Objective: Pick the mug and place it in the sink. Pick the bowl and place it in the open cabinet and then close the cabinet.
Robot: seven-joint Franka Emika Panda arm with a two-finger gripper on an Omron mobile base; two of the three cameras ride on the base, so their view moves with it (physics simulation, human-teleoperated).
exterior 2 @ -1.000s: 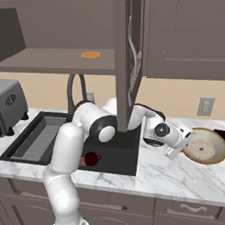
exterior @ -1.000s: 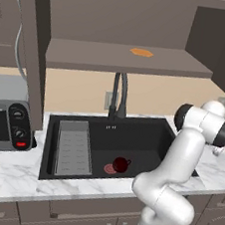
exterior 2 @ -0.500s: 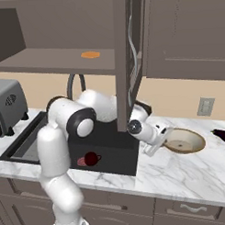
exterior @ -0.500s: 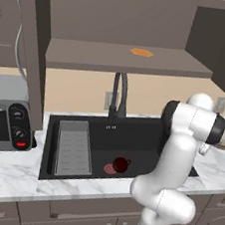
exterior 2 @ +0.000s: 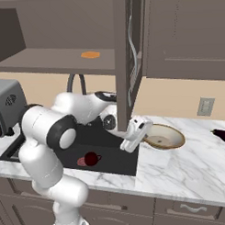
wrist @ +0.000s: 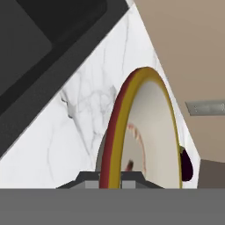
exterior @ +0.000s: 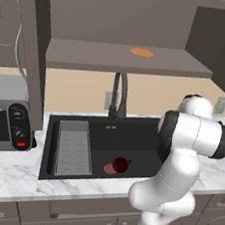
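My gripper [exterior 2: 143,132] is shut on the near rim of the tan bowl [exterior 2: 166,137], which hangs tilted just right of the sink [exterior 2: 117,164], low over the marble counter. In the hand view the bowl [wrist: 149,127] stands edge-on, its rim pinched at the gripper [wrist: 110,180]. The dark red mug [exterior: 122,164] [exterior 2: 91,158] sits on the floor of the sink [exterior: 133,125] beside the red drain. Above, the cabinet [exterior: 116,60] is open, its door [exterior 2: 128,54] swung out over my hand.
A small orange patch [exterior: 141,52] lies on the cabinet shelf. A grey ribbed tray [exterior: 75,147] lines the sink's left side, the faucet [exterior: 119,95] behind it. A toaster oven [exterior: 2,125] stands left. A dark eggplant [exterior 2: 221,135] lies far right.
The jaws have shut on the bowl's rim, and the arm has swung left, carrying the bowl from the right of the counter toward the sink's edge.
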